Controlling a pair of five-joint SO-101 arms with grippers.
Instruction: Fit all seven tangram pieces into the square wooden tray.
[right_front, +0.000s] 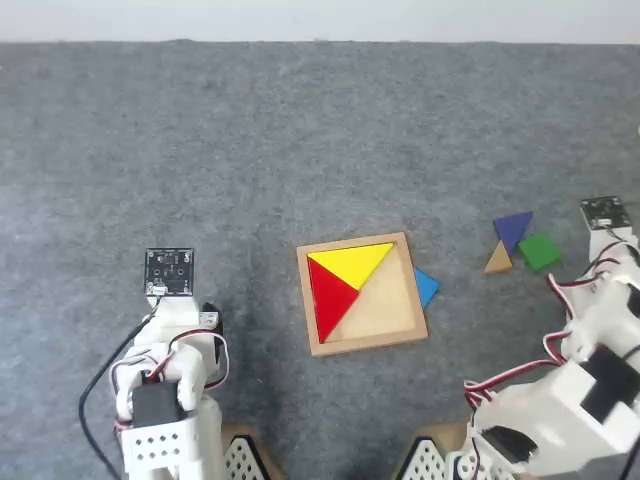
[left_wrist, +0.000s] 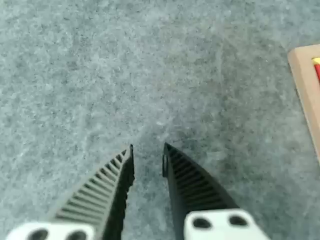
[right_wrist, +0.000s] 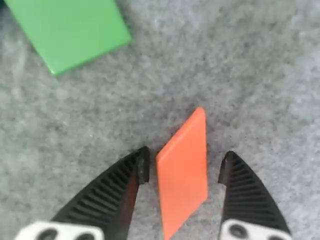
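In square wooden tray (right_front: 304, 305): 1 yellow triangle (right_front: 352, 264), 1 red triangle (right_front: 331, 298). Astride flat orange parallelogram (right_wrist: 183, 175) on grey felt (right_wrist: 250, 75): right gripper (right_wrist: 185, 162), spread. Over felt: left gripper (left_wrist: 148, 147), narrowly parted.

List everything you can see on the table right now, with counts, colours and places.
square wooden tray: 1, pale wood, mid-table
yellow triangle piece: 1, yellow, in tray
red triangle piece: 1, red, in tray
light blue piece: 1, by tray's right rim
dark blue triangle piece: 1, right of tray
tan triangle piece: 1, beside it
green square piece: 1, same cluster
orange parallelogram piece: 1, on mat
grey felt mat: 1, covers table
left gripper: 1, black, open over mat
right gripper: 1, black, open astride orange piece
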